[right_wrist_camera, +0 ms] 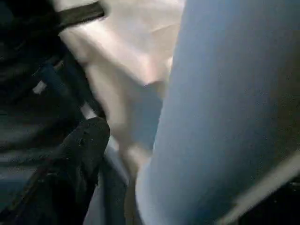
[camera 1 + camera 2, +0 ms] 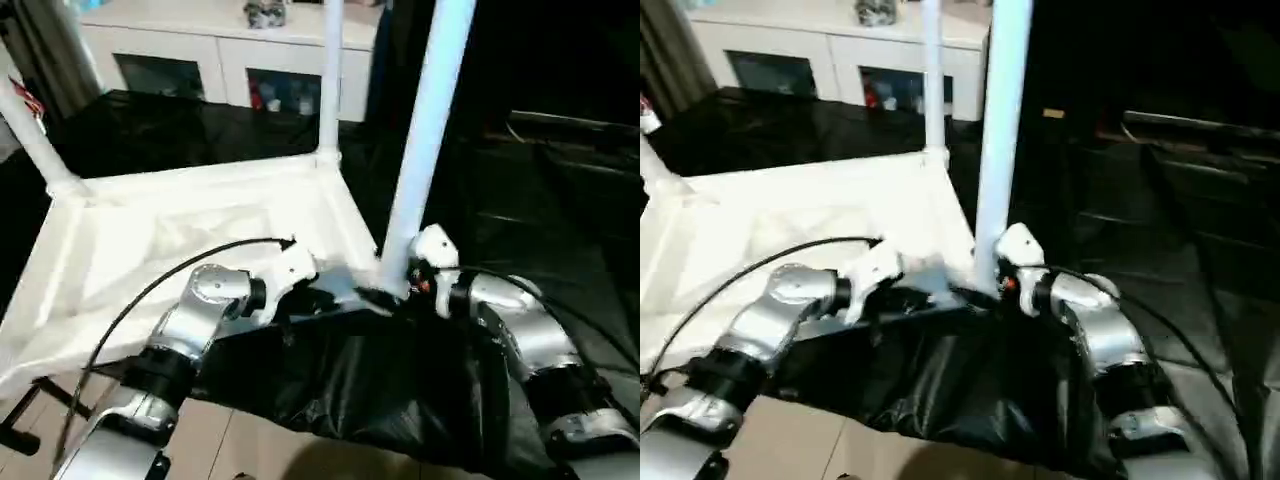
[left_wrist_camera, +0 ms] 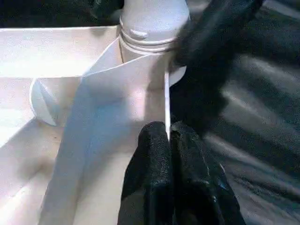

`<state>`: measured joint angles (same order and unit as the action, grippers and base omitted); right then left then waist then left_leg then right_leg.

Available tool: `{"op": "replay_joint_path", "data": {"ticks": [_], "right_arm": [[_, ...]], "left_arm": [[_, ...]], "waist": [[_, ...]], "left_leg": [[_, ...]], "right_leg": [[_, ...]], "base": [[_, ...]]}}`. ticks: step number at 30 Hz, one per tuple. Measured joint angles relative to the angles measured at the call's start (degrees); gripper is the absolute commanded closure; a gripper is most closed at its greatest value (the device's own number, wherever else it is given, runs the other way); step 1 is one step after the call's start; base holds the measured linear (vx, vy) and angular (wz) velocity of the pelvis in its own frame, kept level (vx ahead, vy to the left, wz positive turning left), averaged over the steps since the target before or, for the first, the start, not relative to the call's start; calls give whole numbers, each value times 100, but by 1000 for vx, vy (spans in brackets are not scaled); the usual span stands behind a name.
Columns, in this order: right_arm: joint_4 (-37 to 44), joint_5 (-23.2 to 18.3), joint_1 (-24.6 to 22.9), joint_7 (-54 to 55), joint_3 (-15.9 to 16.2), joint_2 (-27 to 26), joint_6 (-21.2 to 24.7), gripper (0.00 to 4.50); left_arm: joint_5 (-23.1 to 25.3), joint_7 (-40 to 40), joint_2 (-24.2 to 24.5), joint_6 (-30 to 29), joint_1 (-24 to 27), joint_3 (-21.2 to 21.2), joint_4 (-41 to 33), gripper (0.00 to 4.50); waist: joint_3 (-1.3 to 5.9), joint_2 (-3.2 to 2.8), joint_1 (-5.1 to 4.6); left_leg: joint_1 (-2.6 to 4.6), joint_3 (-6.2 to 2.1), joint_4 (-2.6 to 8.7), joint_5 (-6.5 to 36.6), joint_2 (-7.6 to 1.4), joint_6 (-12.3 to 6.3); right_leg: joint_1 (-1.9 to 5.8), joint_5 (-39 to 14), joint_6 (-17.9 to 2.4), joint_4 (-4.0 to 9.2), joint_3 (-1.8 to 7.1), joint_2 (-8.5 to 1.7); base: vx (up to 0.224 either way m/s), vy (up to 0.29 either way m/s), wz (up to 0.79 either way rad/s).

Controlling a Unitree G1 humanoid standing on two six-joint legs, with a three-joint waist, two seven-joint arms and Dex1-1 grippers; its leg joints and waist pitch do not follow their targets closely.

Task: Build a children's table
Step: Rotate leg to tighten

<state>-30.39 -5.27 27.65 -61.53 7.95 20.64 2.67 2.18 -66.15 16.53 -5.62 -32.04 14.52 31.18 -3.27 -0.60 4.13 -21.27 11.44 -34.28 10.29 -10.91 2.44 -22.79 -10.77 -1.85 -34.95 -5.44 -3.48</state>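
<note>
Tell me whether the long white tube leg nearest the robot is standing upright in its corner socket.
Upright: the long white tube leg rises from the white plastic tabletop's near corner socket.

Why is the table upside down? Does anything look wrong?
Nothing looks broken. The tabletop lies upside down so legs can go in. Three legs show; the far left leg leans outward, unlike the near leg.

A long white cabinet with dark glass doors stands at the back of the dim room. Shiny black plastic sheeting covers the work table. Pale tiled floor shows at the near edge.
</note>
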Motion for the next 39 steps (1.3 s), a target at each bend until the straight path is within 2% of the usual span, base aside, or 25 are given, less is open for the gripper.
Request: {"op": "replay_joint_path", "data": {"ticks": [3,4,6,16,21,23,27,32,34,39], "right_arm": [[51,-113,-44,-439,117,177,117,50],[96,-141,-52,-559,150,227,157,76],[175,-172,-60,-764,180,320,218,84],[316,-317,-108,-1104,206,431,343,175],[374,-312,-181,-1060,211,418,336,188],[400,-276,-258,-819,167,313,291,189],[120,-78,-254,339,-48,-128,153,190],[-361,48,-21,1871,-375,-741,160,190],[-603,175,147,2928,-591,-1166,162,191],[-862,298,357,4009,-760,-1533,127,191]], "left_arm": [[-116,-363,142,1,13,46,-50,450],[-134,-444,182,1,23,54,-75,450],[-144,-593,250,1,42,73,-125,450],[-248,-912,439,4,90,126,-232,450],[-248,-867,400,7,104,146,-232,450],[-225,-712,364,41,108,151,-205,450],[-39,22,126,97,62,21,13,450],[211,971,-273,-116,-132,-74,249,450],[372,1563,-561,-294,-268,-119,378,450],[521,2213,-893,-466,-350,-120,426,450]], "waist": [[-2,2,68],[-2,2,87],[-2,3,105],[-2,4,106],[-2,4,105],[-2,4,99],[1,10,50],[3,14,-68],[3,12,-95],[6,7,-76]], "left_leg": [[-3,0,1,0,-1,0],[-6,0,1,0,-1,0],[-10,0,2,1,-1,0],[-13,0,3,2,-1,0],[-13,0,3,2,-1,0],[-12,0,2,1,-1,0],[3,0,-4,0,-1,1],[14,1,-12,0,1,1],[10,2,-11,0,2,1],[8,2,12,3,6,1]], "right_leg": [[-4,1,-1,-1,0,1],[-7,1,-2,-2,-1,1],[-8,3,-5,-1,-1,0],[-12,10,-17,0,-1,0],[-12,9,-15,0,-1,0],[-11,3,-5,-1,-2,1],[-1,-1,3,-1,0,1],[14,-2,5,2,2,-1],[9,-1,4,1,5,-2],[4,11,-18,0,5,-2]], "base": [[0,0,0],[0,0,0],[0,0,0],[0,0,0],[0,0,0],[0,0,0],[0,0,0],[0,0,0],[0,0,0],[0,0,0]]}}
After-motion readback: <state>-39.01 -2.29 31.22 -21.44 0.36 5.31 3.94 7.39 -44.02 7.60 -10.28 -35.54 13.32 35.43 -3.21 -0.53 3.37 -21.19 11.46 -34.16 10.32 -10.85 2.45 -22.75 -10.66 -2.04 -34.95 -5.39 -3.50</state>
